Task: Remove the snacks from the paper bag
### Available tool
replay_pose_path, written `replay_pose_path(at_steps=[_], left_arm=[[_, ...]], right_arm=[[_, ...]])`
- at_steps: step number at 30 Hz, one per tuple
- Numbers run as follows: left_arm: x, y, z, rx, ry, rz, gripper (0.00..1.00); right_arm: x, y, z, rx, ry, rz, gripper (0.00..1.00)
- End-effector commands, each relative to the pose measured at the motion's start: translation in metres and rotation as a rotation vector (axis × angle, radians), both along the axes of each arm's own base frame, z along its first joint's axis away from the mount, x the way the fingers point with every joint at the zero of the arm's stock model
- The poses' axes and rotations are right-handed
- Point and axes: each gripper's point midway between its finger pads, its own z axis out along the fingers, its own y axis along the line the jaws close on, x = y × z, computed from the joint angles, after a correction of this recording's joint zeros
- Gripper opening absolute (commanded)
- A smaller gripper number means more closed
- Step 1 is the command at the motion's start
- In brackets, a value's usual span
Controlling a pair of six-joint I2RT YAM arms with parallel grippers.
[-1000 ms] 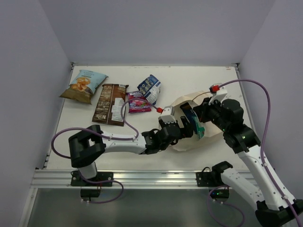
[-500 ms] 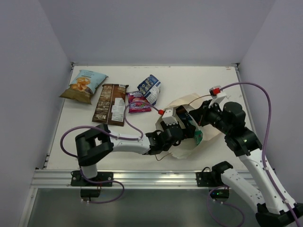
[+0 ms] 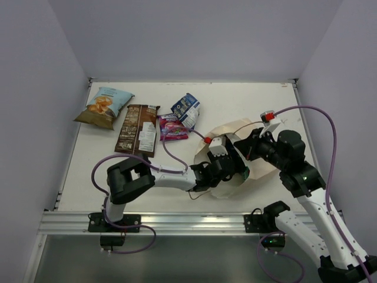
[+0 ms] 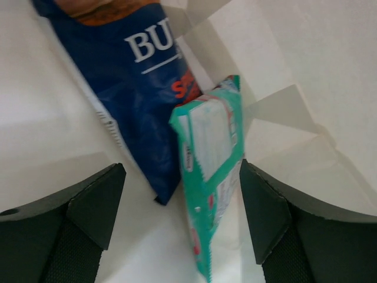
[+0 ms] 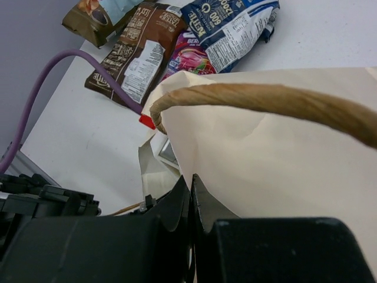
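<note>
The beige paper bag (image 3: 254,166) lies on its side at centre right. My right gripper (image 3: 244,147) is shut on the bag's upper wall (image 5: 277,159), pinching the paper at its edge (image 5: 192,188) just below a brown cord handle (image 5: 265,100). My left gripper (image 3: 231,168) reaches into the bag's mouth. In the left wrist view it is open (image 4: 182,206), its fingers on either side of a teal-green packet (image 4: 209,177) that stands on edge without touching it. A blue-and-white packet (image 4: 129,88) lies beside that one, further in.
Out on the table at the back left lie the chip bag (image 3: 105,107), the long dark brown packet (image 3: 137,130), the magenta packet (image 3: 172,127) and a blue-and-white packet (image 3: 186,109). A purple cable (image 3: 171,154) of the left arm loops beside the bag.
My left gripper has pushed further right, deeper into the bag. My right gripper has shifted slightly left with the bag's upper wall, which now covers more of the left gripper.
</note>
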Motion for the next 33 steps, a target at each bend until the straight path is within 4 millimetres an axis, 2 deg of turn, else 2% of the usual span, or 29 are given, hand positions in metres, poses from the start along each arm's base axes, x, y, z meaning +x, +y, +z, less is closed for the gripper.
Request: replay_pose_path(at_steps=[1,6,7,9,10,12,13,14,15,17,18,20,21,23,24,26,27,29,30,33], left_arm=[[0.011,-0.015,0.026,-0.099,-0.03,0.013,0.82],[0.009,-0.029,0.029,-0.138,-0.042,-0.041,0.68],[0.008,-0.03,0.029,-0.14,-0.039,-0.045,0.6],[0.008,-0.031,0.027,-0.126,-0.031,-0.047,0.5],[0.009,-0.03,0.026,-0.123,-0.032,-0.046,0.38],[0.011,-0.025,0.026,-0.116,-0.031,-0.037,0.26],[0.012,-0.023,0.027,-0.113,-0.032,-0.033,0.12],[0.013,-0.019,0.027,-0.108,-0.032,-0.029,0.04],[0.013,-0.016,0.036,-0.119,-0.039,-0.028,0.0],[0.012,-0.004,0.034,-0.083,-0.04,-0.028,0.0],[0.01,0.002,0.05,-0.098,-0.053,-0.029,0.0],[0.007,0.018,0.051,-0.049,-0.067,-0.031,0.0],[0.006,0.027,0.073,-0.066,-0.09,-0.027,0.0],[0.004,0.047,0.077,-0.016,-0.115,-0.021,0.0],[0.002,0.057,0.099,-0.042,-0.136,-0.015,0.0],[-0.003,0.074,0.102,-0.002,-0.15,-0.023,0.0],[-0.007,0.082,0.121,-0.027,-0.165,-0.026,0.0],[-0.013,0.097,0.123,0.014,-0.169,-0.042,0.0],[-0.016,0.107,0.14,-0.007,-0.186,-0.039,0.0],[-0.018,0.137,0.165,0.01,-0.224,-0.02,0.0]], right_arm=[[-0.007,0.011,0.014,0.063,-0.029,0.061,0.0],[-0.004,0.013,0.012,0.082,-0.022,0.053,0.0],[-0.003,0.013,0.012,0.087,-0.019,0.051,0.0],[-0.002,0.013,0.012,0.09,-0.023,0.045,0.0],[-0.001,0.012,0.011,0.088,-0.027,0.038,0.0],[0.003,0.008,0.009,0.075,-0.031,0.012,0.0],[0.004,0.007,0.007,0.066,-0.036,0.005,0.0],[0.006,0.005,0.006,0.058,-0.037,-0.006,0.0],[0.009,0.001,0.002,0.045,-0.038,-0.036,0.0],[0.013,-0.005,-0.002,0.023,-0.042,-0.071,0.0],[0.014,-0.008,-0.008,0.012,-0.034,-0.083,0.0],[0.022,-0.019,-0.014,-0.023,-0.04,-0.154,0.0],[0.024,-0.023,-0.017,-0.036,-0.04,-0.176,0.0],[0.03,-0.034,-0.022,-0.067,-0.045,-0.237,0.0],[0.031,-0.036,-0.025,-0.074,-0.038,-0.246,0.0],[0.035,-0.044,-0.028,-0.095,-0.039,-0.296,0.0],[0.036,-0.046,-0.029,-0.099,-0.039,-0.309,0.0],[0.04,-0.054,-0.031,-0.116,-0.037,-0.356,0.0],[0.041,-0.056,-0.03,-0.121,-0.037,-0.372,0.0],[0.047,-0.071,-0.034,-0.156,-0.032,-0.449,0.0]])
